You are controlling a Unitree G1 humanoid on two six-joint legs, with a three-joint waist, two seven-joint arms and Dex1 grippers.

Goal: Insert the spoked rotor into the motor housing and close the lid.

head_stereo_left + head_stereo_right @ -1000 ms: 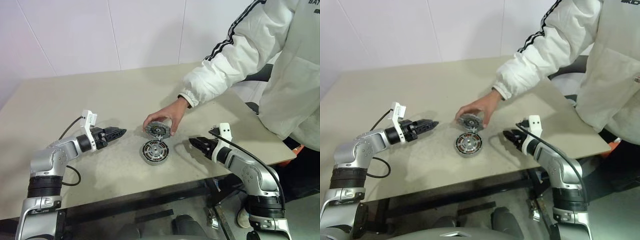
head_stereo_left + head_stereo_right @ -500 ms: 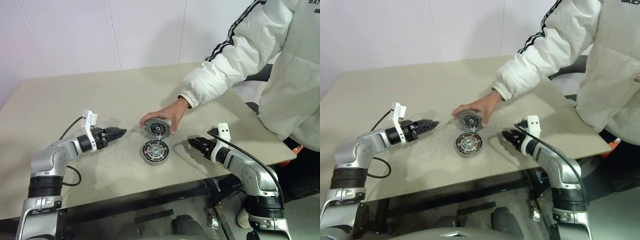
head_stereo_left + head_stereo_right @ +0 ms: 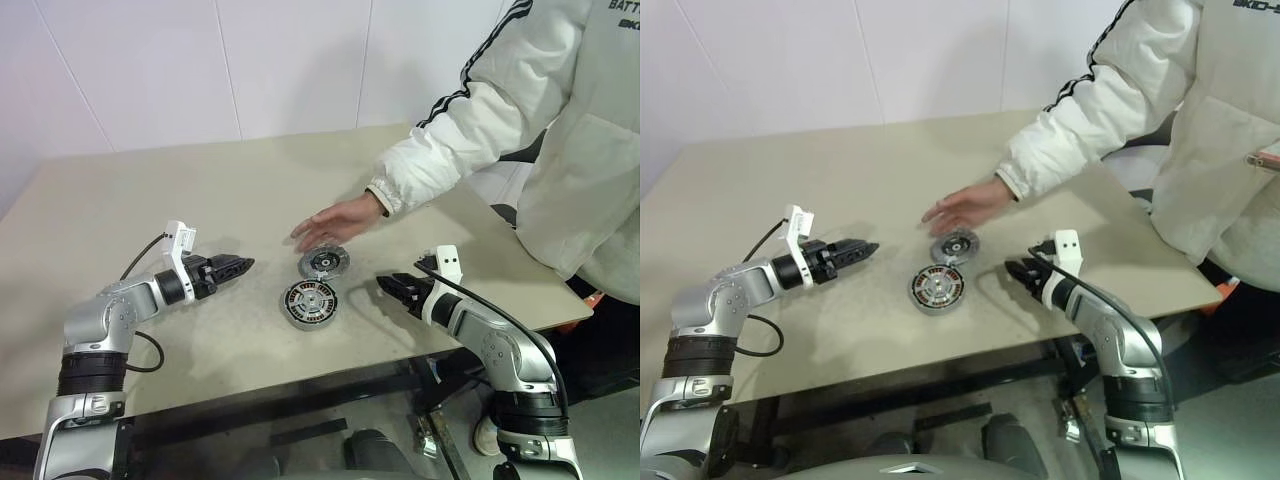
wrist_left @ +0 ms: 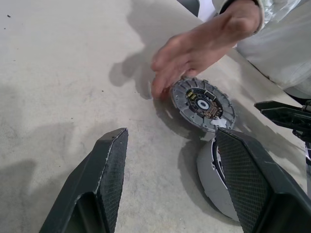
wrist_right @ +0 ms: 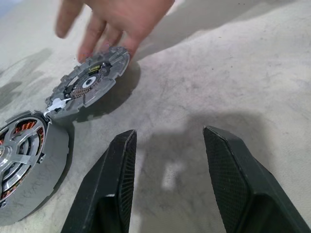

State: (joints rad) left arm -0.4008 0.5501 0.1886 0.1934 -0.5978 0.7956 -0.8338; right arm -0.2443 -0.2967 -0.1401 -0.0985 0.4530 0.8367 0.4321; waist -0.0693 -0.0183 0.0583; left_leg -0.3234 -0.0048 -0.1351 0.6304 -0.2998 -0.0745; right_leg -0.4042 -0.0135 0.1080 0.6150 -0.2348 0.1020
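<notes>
Person's hand [image 3: 335, 219] hovers spread above lid [image 3: 324, 262]; both grippers open, empty. Lid beside motor housing [image 3: 309, 303] looks rigid, light; pinch notched rim.

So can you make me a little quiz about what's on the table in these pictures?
1. True or false: the lid lies tilted on the table beside the motor housing.
2. Whose hand hovers just above the lid? A) the robot's B) a person's
3. Fill in: the left gripper and the right gripper both have their jaws ____ and hold nothing.

Key: 1 true; 2 B; 3 open.
</notes>
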